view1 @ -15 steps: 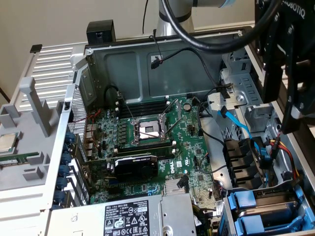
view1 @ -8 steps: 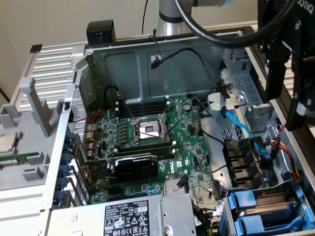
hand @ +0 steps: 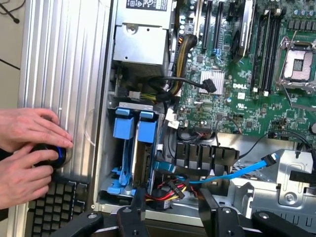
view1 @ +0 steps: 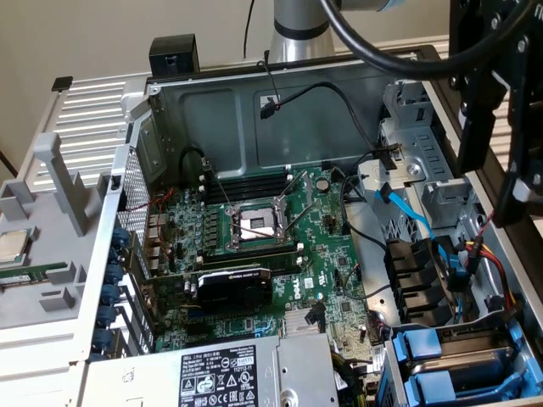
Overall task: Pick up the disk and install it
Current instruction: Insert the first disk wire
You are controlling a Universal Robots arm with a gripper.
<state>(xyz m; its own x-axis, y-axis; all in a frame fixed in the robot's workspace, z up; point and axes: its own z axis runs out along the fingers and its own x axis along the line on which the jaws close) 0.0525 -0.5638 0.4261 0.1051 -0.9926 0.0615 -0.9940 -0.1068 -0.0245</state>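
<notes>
Disk point(hand: 147, 140) in its blue frame appears to stand upright in the drive bay point(hand: 133, 105) of an open computer case. It sits off to one side of the jaws, nearer one jaw than the other, beside a second blue frame point(hand: 123, 127). Which of the two frames holds the drive for this task is hard to tell. The jaws are spread wide, hold nothing, and hang above the case without touching it. On this evidence the pick-up and seating look done, though whether the drive is pushed fully home cannot be seen. Off to one side of the jaws, a person's hands point(hand: 29, 158) rest on a round knob point(hand: 49, 155).
</notes>
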